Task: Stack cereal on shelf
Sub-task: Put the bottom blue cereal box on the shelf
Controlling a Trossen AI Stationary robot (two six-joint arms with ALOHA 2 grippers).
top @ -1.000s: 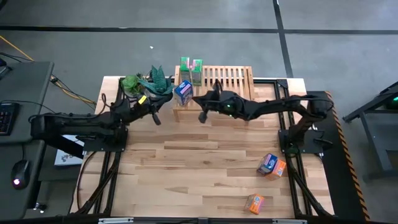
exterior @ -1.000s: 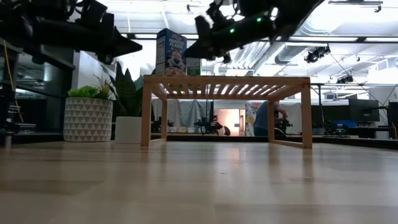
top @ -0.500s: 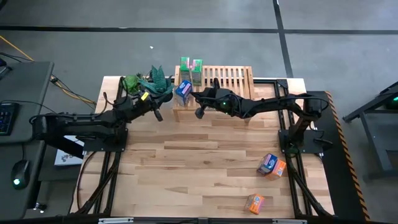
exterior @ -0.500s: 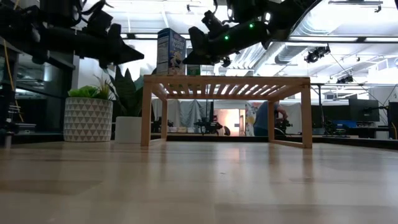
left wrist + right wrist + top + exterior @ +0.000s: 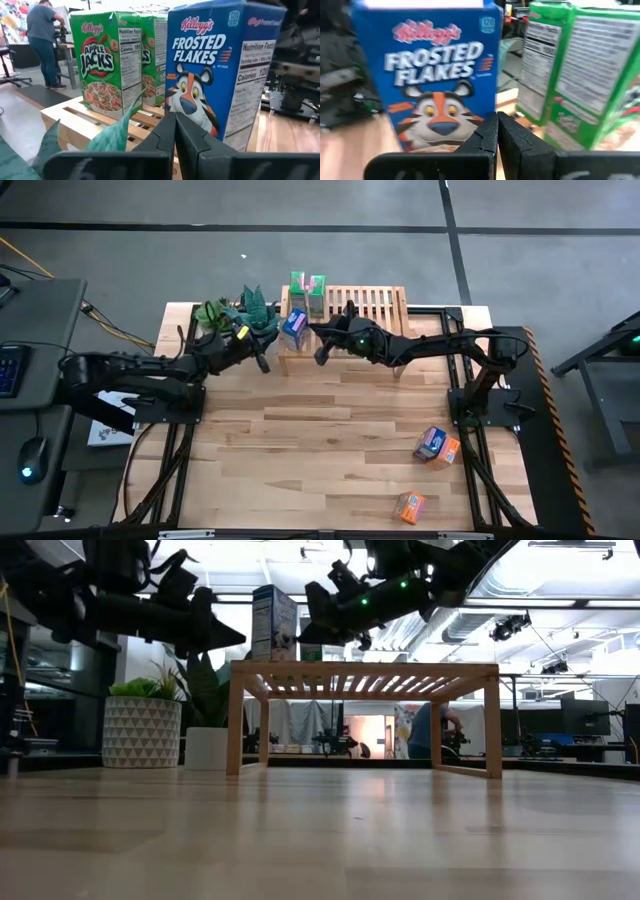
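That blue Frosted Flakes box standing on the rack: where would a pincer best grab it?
Probably across its narrow side panels, coming from above. The blue box stands upright at the shelf's left front corner, its top free, with two green boxes apart behind it.

floor [image 5: 300,205]: grey concrete | ceiling lights [image 5: 575,548]: on | desk [image 5: 30,320]: left

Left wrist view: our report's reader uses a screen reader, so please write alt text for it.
A blue Frosted Flakes box stands upright on the wooden shelf, just beyond the left hand, whose fingers are shut. Two green Apple Jacks boxes stand behind it.
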